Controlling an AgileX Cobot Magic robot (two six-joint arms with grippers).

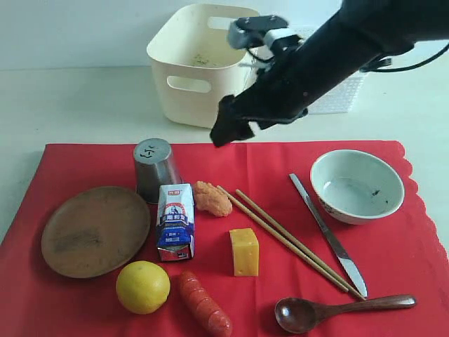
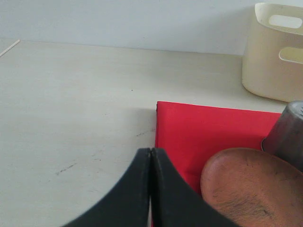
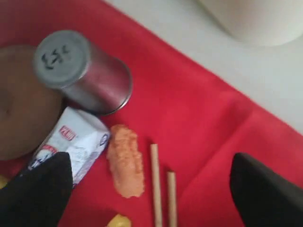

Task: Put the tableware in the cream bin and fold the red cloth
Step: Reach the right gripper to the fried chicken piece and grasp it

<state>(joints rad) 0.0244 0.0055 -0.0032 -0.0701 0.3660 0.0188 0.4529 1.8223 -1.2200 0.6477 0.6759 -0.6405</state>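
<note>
Six kinds of tableware lie on the red cloth (image 1: 280, 158), and none is in the cream bin yet.

By the near edge of the cloth are a lemon (image 1: 142, 286), a sausage (image 1: 203, 302) and the dark wooden spoon (image 1: 337, 309), which is closest to the right corner.

A bit farther in, the round wooden plate (image 1: 95, 230) sits by the left edge. A small milk carton (image 1: 175, 221) is just beside it. Then come a block of cheese (image 1: 244, 251), the two wooden chopsticks (image 1: 287, 239) and the steel knife (image 1: 326, 232). The near ends of the chopsticks stop right by the knife.

The left gripper (image 2: 150, 153) is raised by the left edge of the cloth. It is pressed closed with nothing in it.

Farther still, the steel cup (image 1: 156, 168) stands upside down, just behind the carton. An orange lumpy bit of food (image 1: 212, 198) lies near it. The pale bowl (image 1: 356, 186) sits by the right edge.

The right gripper (image 1: 231, 130) hangs over the far edge of the cloth. Its jaws are wide apart and hold nothing.

Past the cloth, the cream bin (image 1: 175, 105) stands on the table (image 1: 70, 105), with a white mesh basket (image 1: 337, 98) beside it.

The orange bit of food is closest to the right gripper, so I think it gets picked first. It is lumpy, so it could slip out. The carton is so close that a finger could knock it over. If the cloth is folded with food on it, the lemon could roll off.
</note>
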